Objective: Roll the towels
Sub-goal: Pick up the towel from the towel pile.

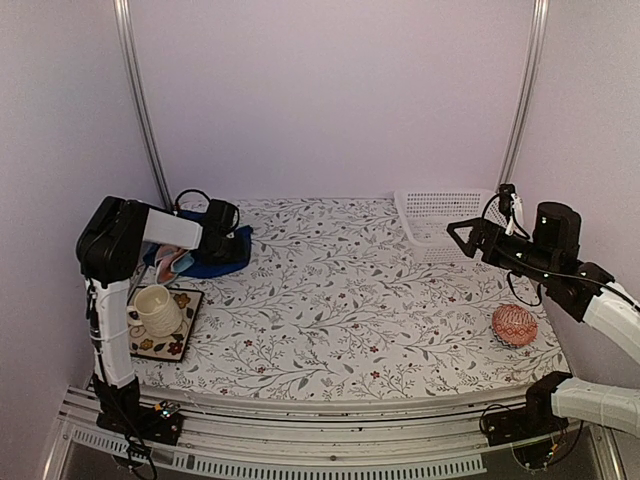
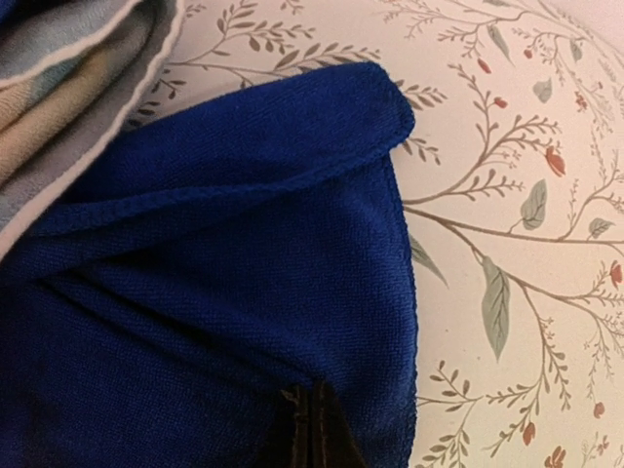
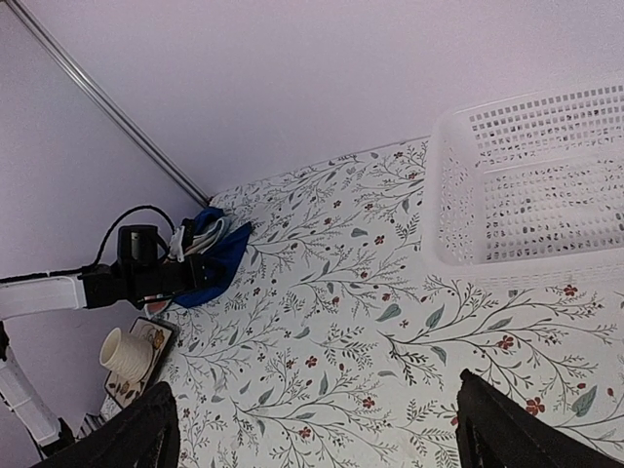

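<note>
Floral table (image 1: 330, 300), pale walls: both towels heaped at far left, blue towel (image 2: 244, 273) crumpled with the light towel (image 2: 68, 88) overlapping it, neither rolled. At the heap the left gripper (image 2: 314, 419) is pinched tight on a blue towel fold; far right, the right gripper (image 1: 458, 236) is spread wide, empty. Judged barely begun: flattening and both rolls remain.

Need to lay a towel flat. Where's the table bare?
Bare: the whole middle, from the royal-blue towel across to the basket and ball, down to the near edge. Crowded: far left, left gripper on that towel, light-blue towel beside it, cup on coaster nearer.
</note>
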Motion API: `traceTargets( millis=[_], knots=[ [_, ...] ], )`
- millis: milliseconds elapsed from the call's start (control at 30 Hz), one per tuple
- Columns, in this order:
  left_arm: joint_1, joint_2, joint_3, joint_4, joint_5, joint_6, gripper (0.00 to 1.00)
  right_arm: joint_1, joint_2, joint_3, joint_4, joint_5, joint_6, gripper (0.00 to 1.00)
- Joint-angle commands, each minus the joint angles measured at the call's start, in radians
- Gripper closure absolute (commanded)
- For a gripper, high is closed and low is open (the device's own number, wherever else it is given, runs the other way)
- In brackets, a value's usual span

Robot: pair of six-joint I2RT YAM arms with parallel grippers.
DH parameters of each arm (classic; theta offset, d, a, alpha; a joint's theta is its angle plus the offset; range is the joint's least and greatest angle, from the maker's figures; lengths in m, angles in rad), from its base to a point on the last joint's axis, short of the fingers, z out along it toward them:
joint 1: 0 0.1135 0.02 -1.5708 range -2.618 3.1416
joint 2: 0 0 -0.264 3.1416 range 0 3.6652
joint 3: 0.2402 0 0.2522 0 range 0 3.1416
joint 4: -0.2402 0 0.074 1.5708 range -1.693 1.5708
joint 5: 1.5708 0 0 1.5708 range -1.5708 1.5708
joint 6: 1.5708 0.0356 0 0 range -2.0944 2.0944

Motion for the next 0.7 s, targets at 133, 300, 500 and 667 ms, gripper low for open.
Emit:
traceTargets(
  millis=[133, 300, 500, 667],
  knots=[
    [-0.048, -0.121, -0.005, 0.025, 0.102, 0.036, 1.0, 0.003, 0.009, -0.01, 0.028, 0.023, -0.015, 0.01],
    [-0.072, -0.244, -0.022, 0.071, 0.158, 0.043, 1.0, 0.003, 0.023, -0.009, 0.033, 0.017, -0.016, 0.01],
    [-0.157, -0.285, 0.002, 0.084, 0.235, 0.066, 1.0, 0.003, 0.034, -0.012, 0.041, 0.011, -0.019, 0.01],
    [-0.223, -0.339, 0.03, 0.11, 0.303, 0.101, 1.0, 0.003, 0.044, -0.012, 0.049, 0.001, -0.025, 0.01]
  ],
)
